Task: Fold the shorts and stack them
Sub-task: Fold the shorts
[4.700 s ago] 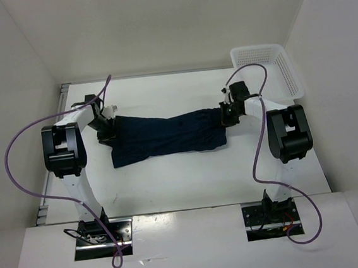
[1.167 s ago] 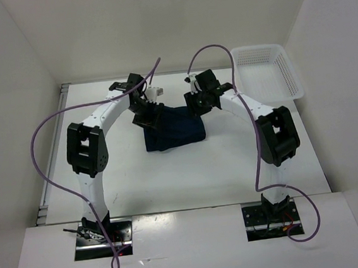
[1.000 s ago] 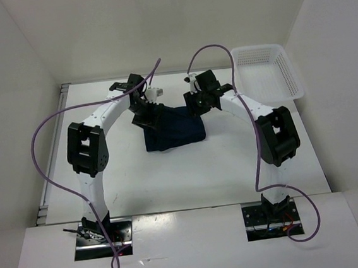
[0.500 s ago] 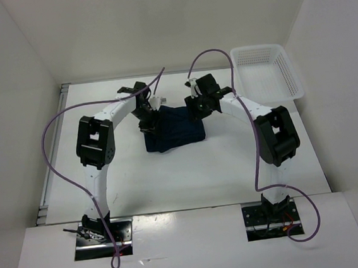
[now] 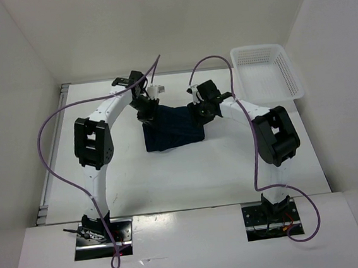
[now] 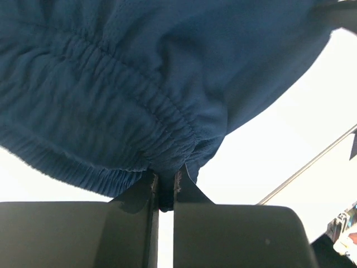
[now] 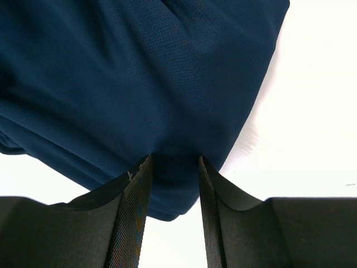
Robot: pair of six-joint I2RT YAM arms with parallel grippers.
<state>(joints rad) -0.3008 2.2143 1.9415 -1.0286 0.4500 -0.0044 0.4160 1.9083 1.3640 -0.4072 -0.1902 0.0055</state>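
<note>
Lying folded on the white worktop (image 5: 138, 176), the dark navy-blue soft fabric shorts (image 5: 173, 129) are pinched at the waistband by the left tool (image 6: 164, 184) (the right tool (image 7: 173, 167) is set astride the cloth, jaws parted).

White table (image 5: 189, 171) between plain, seemingly matte white walls (image 5: 156, 28)

Shorts (image 6: 111, 84) cropped at wrist-view edges, left pincer (image 6: 164, 183) tips buried in fabric

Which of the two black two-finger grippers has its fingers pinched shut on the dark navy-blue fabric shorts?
The left gripper: its fingers clamp the gathered waistband of the dark navy-blue fabric shorts. The right gripper has fingers apart, straddling smooth fabric.
</note>
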